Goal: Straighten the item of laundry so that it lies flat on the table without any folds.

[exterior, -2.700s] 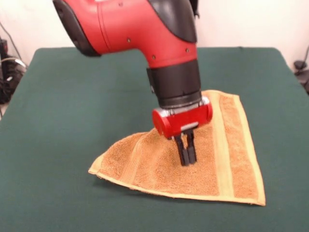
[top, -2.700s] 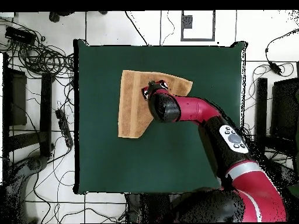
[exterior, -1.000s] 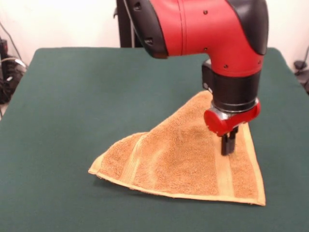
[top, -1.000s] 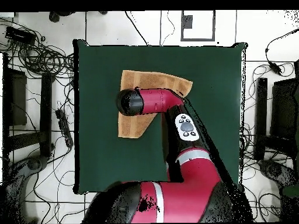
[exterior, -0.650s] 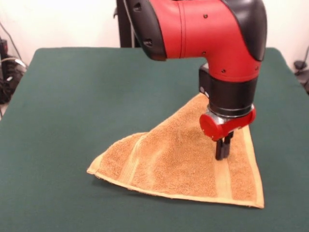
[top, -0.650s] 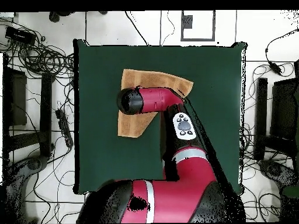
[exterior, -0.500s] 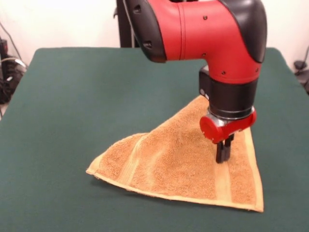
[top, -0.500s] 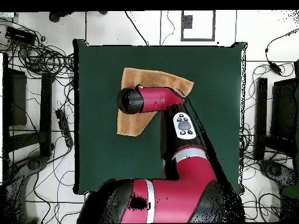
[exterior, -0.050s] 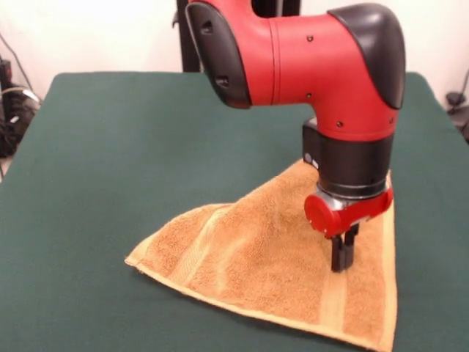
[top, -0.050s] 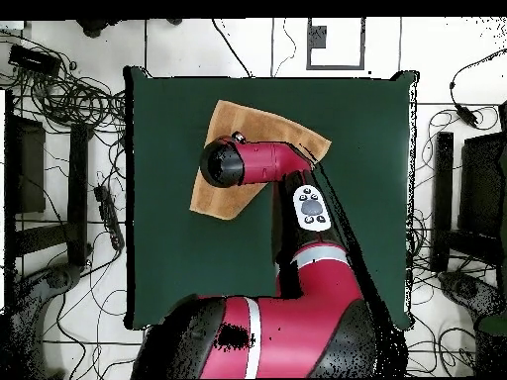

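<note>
The item of laundry (exterior, -0.050s: 249, 253) is an orange-tan towel folded over into a rough triangle on the green table (exterior, -0.050s: 110, 132). A pale band runs down its right part and a fold line crosses near its left tip. My gripper (exterior, -0.050s: 340, 264) points straight down with its fingers (exterior, -0.050s: 341, 249) together, pressing on the cloth at that pale band. From overhead the towel (top, -0.050s: 224, 198) lies in the table's (top, -0.050s: 347, 198) upper left part, tilted, and the arm's wrist (top, -0.050s: 224, 163) covers its middle and hides the gripper.
The towel's near right corner (exterior, -0.050s: 382, 343) reaches the bottom of the front view. Cables (top, -0.050s: 69, 99) and dark stands (top, -0.050s: 441, 188) lie on the floor around the table. The red arm (top, -0.050s: 297, 198) crosses the table's middle.
The gripper has moved toward the near side of the front view, dragging the towel with it. The towel has slid and turned slightly. Earlier the gripper shifted from the towel's middle to the band.
</note>
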